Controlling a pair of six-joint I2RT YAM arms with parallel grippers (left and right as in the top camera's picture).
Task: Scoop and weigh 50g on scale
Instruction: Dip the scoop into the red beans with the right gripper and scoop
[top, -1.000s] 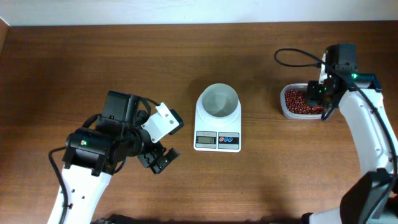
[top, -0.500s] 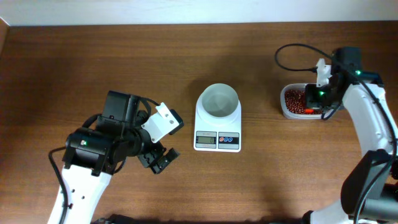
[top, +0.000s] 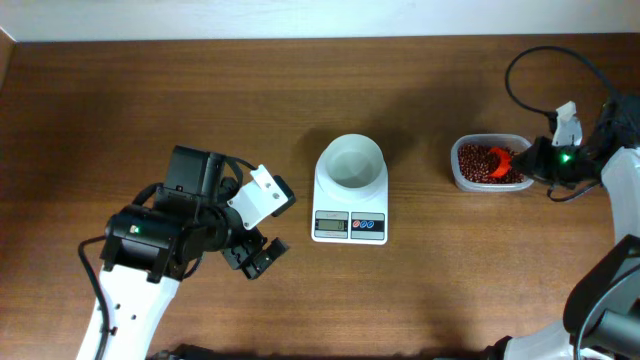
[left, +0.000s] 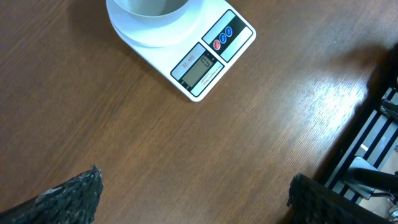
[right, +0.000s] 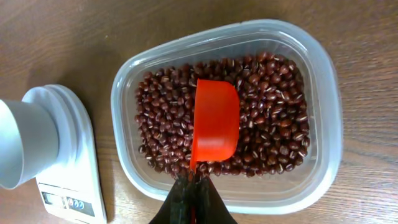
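Your right claw (right: 193, 190), gripping the red scoop (right: 214, 118), has swung back above the beans (right: 273, 124); nothing weighed yet. Left claw (top: 255, 257) open.

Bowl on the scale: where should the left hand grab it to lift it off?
The bowl stands upright, open-topped and empty on the scale, so I'd pinch its rim from straight above, one finger inside, one outside. Take the left-side rim, nearest the open left hand.

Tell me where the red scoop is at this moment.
In the overhead view the red scoop is on the right side, over the beans in the clear tub, right of the scale, gripped by the right pincer.
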